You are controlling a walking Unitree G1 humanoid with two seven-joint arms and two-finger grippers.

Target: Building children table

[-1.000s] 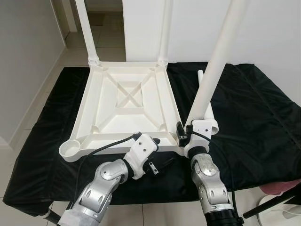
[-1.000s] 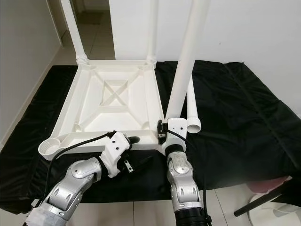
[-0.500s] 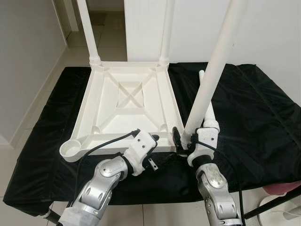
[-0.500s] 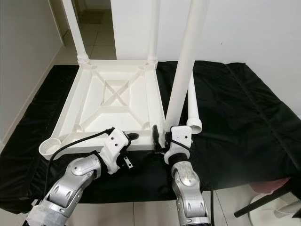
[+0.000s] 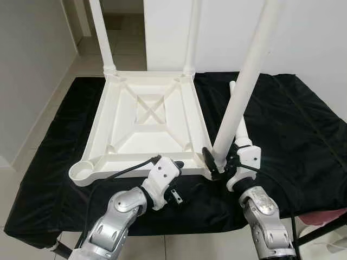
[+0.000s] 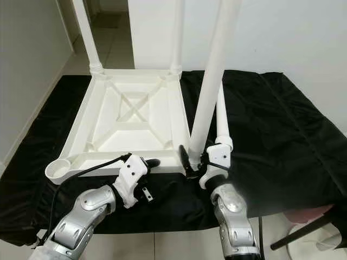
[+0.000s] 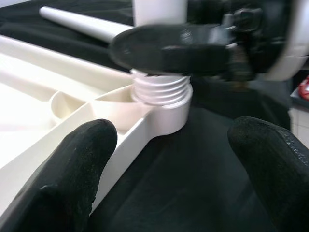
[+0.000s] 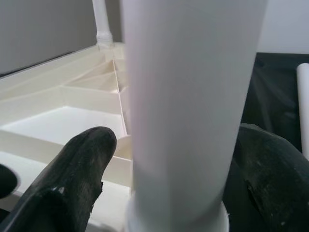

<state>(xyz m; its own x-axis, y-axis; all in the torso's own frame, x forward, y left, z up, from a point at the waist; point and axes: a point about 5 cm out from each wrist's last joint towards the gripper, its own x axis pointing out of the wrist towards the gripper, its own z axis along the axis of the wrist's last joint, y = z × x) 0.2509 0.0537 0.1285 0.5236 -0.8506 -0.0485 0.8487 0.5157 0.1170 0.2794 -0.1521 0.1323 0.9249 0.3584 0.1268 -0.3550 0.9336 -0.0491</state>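
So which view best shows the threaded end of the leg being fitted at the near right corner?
The left wrist view: the threads sit exposed just above the corner socket. The eye views show the leg standing there, with the right gripper around its base. The right wrist view shows its smooth shaft.

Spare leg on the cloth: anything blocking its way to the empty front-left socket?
The spare leg lies right of the tabletop. Between it and the empty socket stand the near-right leg, with the right gripper around it, and the left gripper at the front edge.
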